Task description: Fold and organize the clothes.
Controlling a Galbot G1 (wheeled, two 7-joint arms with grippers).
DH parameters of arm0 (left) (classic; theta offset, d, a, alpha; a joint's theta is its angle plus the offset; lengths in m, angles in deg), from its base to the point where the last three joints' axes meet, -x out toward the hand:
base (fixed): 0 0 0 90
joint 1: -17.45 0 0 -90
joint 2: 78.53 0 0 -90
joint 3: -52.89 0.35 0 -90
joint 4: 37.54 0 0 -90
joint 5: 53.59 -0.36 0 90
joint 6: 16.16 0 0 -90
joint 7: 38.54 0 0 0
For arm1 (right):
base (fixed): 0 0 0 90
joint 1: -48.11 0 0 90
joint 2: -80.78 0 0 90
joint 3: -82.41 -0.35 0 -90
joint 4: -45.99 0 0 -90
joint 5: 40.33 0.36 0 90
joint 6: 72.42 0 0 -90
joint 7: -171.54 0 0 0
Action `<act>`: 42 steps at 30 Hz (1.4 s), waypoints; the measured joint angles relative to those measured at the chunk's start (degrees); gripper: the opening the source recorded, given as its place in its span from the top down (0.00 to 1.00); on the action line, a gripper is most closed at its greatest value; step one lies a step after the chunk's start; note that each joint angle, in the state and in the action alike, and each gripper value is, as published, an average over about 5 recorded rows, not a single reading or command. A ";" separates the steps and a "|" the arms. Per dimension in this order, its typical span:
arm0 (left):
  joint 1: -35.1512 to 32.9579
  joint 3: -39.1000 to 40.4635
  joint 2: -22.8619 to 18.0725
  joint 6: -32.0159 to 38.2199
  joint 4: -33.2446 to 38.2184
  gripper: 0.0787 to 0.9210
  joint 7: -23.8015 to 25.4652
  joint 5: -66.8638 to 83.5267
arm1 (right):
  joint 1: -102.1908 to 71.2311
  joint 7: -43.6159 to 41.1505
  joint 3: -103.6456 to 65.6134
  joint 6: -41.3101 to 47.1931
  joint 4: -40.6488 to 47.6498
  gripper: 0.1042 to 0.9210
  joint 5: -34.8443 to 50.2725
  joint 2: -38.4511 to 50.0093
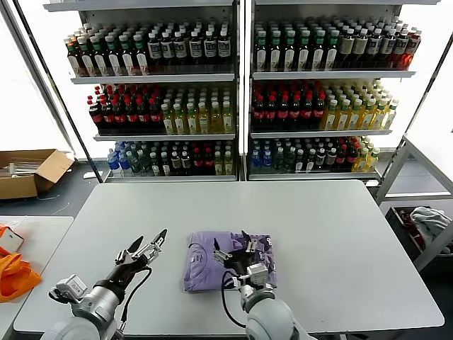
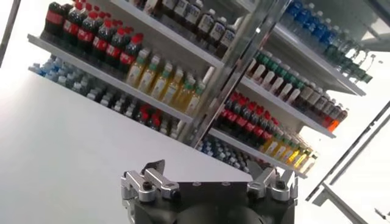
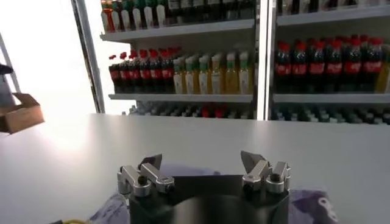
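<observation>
Two grippers show above the pale grey rectangular table (image 1: 340, 234), and both stand spread wide with nothing between their fingers. The left gripper (image 1: 147, 249) hangs over bare tabletop, just to the left of the garment and apart from it, its dark fingers pointing up and away from the robot. Its own wrist camera shows the metal fingertips (image 2: 149, 176) parted over plain table, with only the shelves of bottles beyond. The right gripper (image 1: 237, 249) hovers over the middle of the garment, fingers splayed to either side; whether its tips touch the cloth I cannot tell. In the right wrist view the gripper's body covers most of the fabric, and lavender cloth peeps out at both sides beneath it.

One light purple soft-fabric T-shirt (image 1: 202, 265) lies on the near half of the table, about centre, close to the robot. It is gathered into a compact, roughly square folded bundle with a rounded, slightly lumpy left edge and a few creases. A dark purple printed patch shows on its upper right part, beside the right gripper's fingers.

Behind the table stand tall white shelving units (image 1: 241, 85) packed with rows of bottled drinks. An open brown cardboard box (image 1: 28, 173) sits on the floor at far left, and an orange item (image 1: 14, 276) lies on a side table at the left edge.
</observation>
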 measured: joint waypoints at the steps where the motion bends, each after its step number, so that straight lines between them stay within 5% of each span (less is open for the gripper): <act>1: -0.05 -0.11 -0.02 0.00 0.04 0.12 0.00 0.00 | 0.45 -0.16 0.50 0.19 1.06 0.12 -0.36 -0.69; 14: -0.60 -0.95 0.06 0.40 -0.25 0.12 0.68 0.21 | 3.53 0.99 3.70 6.21 6.27 0.12 -0.65 -3.87; 25: -0.09 -2.74 1.58 1.42 0.34 0.12 2.32 -0.94 | -0.25 -2.68 -2.90 0.02 -4.87 0.12 -2.96 0.02; 42: 0.04 -9.88 1.21 4.69 -0.63 0.12 11.30 -6.27 | -22.14 -18.09 -36.71 -11.13 -16.35 0.12 -2.76 2.45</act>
